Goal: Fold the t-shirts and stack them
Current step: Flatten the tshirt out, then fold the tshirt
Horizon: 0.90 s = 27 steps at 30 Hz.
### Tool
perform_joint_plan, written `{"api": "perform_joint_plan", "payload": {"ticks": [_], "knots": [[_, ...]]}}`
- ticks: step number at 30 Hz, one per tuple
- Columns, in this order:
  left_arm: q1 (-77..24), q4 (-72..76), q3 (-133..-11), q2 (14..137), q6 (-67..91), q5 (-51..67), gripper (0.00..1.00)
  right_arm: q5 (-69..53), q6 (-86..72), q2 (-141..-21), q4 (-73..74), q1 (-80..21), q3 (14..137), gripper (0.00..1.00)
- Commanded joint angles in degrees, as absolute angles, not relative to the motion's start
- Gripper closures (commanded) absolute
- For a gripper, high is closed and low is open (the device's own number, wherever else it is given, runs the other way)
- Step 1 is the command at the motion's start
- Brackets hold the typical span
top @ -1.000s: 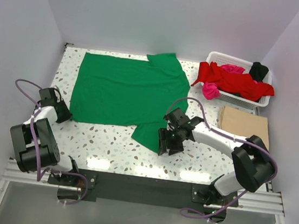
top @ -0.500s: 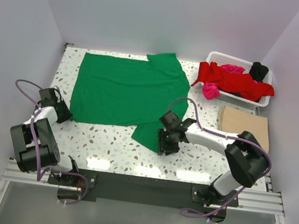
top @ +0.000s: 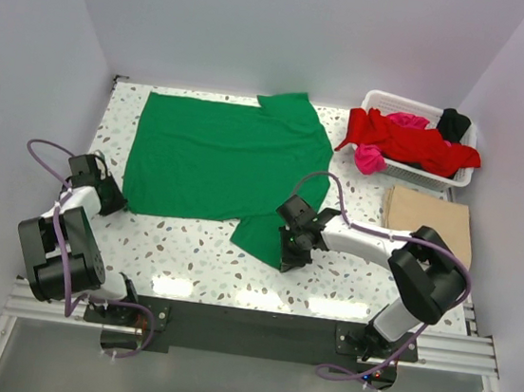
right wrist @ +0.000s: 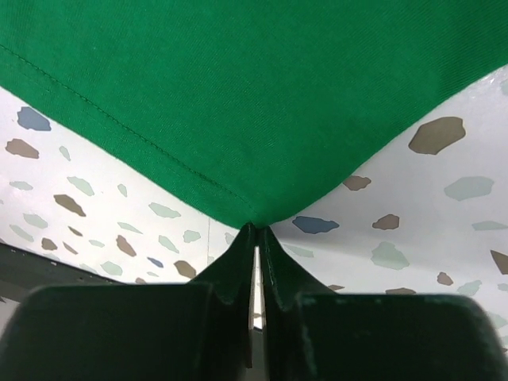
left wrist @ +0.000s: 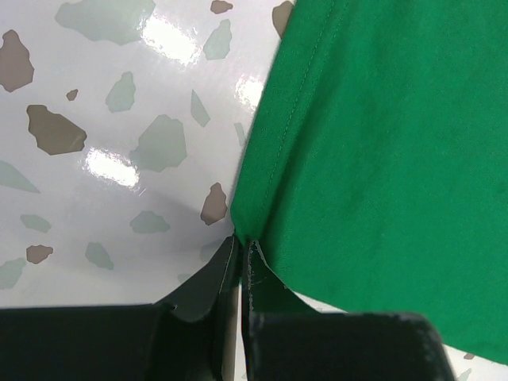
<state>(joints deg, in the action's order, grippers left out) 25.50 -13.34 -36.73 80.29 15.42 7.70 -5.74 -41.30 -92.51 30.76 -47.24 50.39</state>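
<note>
A bright green t-shirt (top: pixel 224 158) lies spread flat on the speckled table (top: pixel 188 254). My left gripper (top: pixel 116 199) is shut on the shirt's near-left corner (left wrist: pixel 246 230), the cloth pinched between the black fingertips. At the near-right sleeve tip, my right gripper (top: pixel 285 254) is shut on the green hem (right wrist: pixel 255 216). Red, magenta and black t-shirts (top: pixel 407 142) are heaped in the white basket (top: pixel 379 100) at the back right. A folded tan t-shirt (top: pixel 429 217) rests flat in front of the basket.
Pale walls close in the table on the left, back and right. The black mounting rail (top: pixel 246 328) with both arm bases runs along the near edge. Purple cables (top: pixel 47 155) loop off each arm.
My right gripper slid slightly left onto the sleeve tip and its jaws closed on the green cloth. The left gripper kept its hold and did not move.
</note>
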Motion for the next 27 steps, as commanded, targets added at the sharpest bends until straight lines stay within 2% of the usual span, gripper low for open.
{"api": "perform_joint_plan", "payload": {"ticks": [1,2,27], "knots": [[26.0,-12.2,-36.9,78.8,15.6,8.2,1.0,-6.3,-41.8,-92.8,29.0,-47.7,49.6,0.97],[25.9,-12.6,-37.1,78.7,15.7,7.8,1.0,-6.4,-41.8,-92.0,29.4,-47.8,49.7,1.0],[26.0,-21.4,-37.6,66.1,17.7,4.0,1.0,-11.1,-38.8,-74.6,52.8,-48.1,49.1,1.0]]}}
